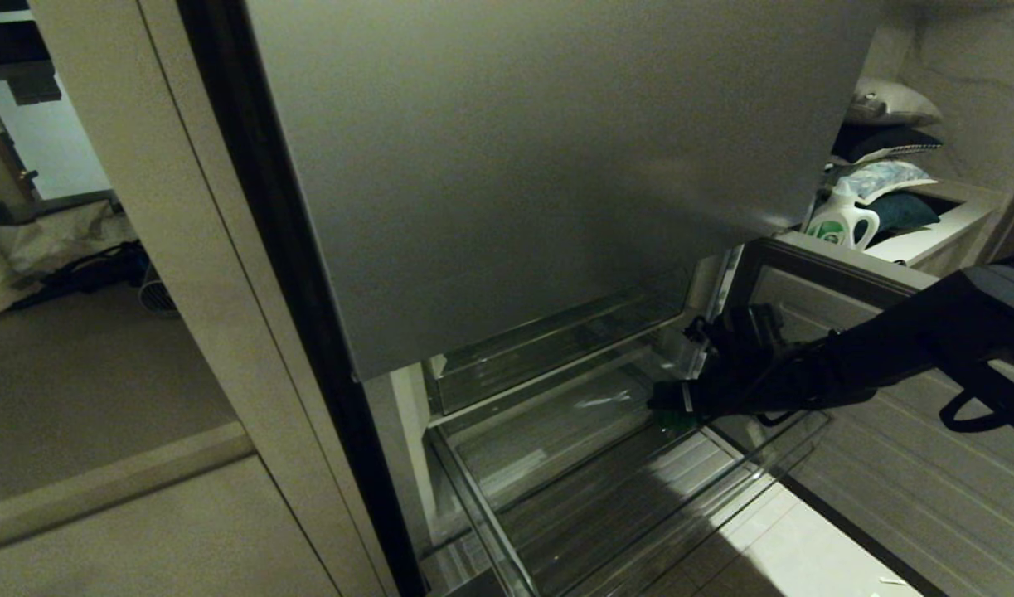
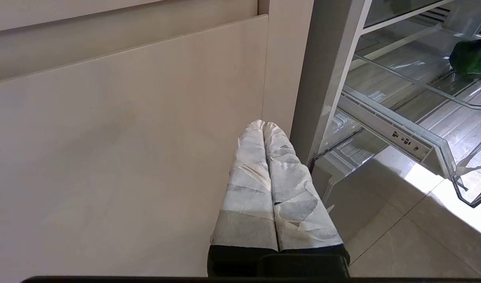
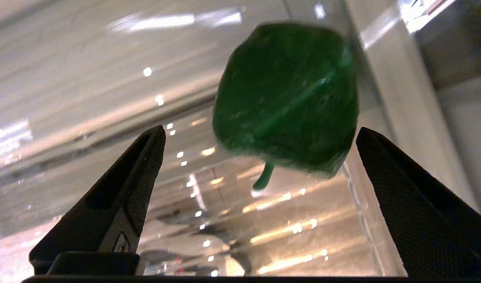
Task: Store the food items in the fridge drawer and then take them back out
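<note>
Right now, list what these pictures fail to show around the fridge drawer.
- Tan-brown food item: in no view; the fridge door and the right arm hide part of the fridge drawer.
- Green food item: head view shows only a sliver under the right tool; whether it rests on the floor or against the wall is unclear through blur.
- Left tool: parked by the cabinet, outside the head view.

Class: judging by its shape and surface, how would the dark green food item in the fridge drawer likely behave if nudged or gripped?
The green food item looks rounded, so a nudge would probably roll it. Its glossy surface suggests a slippery grip. A thin stem pokes out and may snap if pinched.
</note>
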Robot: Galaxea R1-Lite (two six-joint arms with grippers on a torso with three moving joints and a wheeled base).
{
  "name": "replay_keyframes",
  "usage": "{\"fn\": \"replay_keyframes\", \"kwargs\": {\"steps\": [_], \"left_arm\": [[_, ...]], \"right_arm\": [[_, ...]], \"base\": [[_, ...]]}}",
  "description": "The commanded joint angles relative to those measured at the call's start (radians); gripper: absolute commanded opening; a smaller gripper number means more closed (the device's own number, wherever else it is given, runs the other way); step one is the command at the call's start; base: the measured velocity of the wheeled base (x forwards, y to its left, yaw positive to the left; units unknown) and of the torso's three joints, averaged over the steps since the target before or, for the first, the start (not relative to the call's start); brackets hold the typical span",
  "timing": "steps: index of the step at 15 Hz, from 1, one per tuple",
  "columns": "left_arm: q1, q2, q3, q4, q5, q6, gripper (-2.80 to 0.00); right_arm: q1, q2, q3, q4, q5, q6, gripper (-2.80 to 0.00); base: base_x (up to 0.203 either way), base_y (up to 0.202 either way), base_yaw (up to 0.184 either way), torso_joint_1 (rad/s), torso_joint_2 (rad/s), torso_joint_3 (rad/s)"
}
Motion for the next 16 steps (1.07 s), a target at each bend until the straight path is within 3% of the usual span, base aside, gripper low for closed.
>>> {"fn": "replay_keyframes", "kwargs": {"steps": [1,6,12,13,14,16], "left_arm": [[0.001,0.001,0.0,0.0,0.0,-0.001,-2.8],[-0.001,0.001,0.0,0.0,0.0,-0.001,-2.8],[-0.001,0.001,0.0,0.0,0.0,0.0,-2.8],[-0.001,0.001,0.0,0.0,0.0,0.0,-2.8],[0.0,0.001,0.0,0.0,0.0,0.0,-2.8],[-0.001,0.001,0.0,0.0,0.0,0.0,-2.8]], "right_arm": [[0.0,0.013,0.005,-0.025,-0.002,0.0,0.0],[-0.001,0.029,0.041,-0.133,-0.001,0.01,0.0],[0.0,0.043,0.041,-0.141,0.001,0.01,0.0],[0.0,0.05,0.039,-0.141,0.001,0.008,-1.29],[0.0,0.051,0.038,-0.142,0.001,0.008,-2.8],[0.0,0.053,0.038,-0.144,0.001,0.008,-2.8]], "base": [[0.0,0.0,0.0,0.0,0.0,0.0],[0.0,0.0,0.0,0.0,0.0,0.0],[0.0,0.0,0.0,0.0,0.0,0.0],[0.0,0.0,0.0,0.0,0.0,0.0],[0.0,0.0,0.0,0.0,0.0,0.0],[0.0,0.0,0.0,0.0,0.0,0.0]]}}
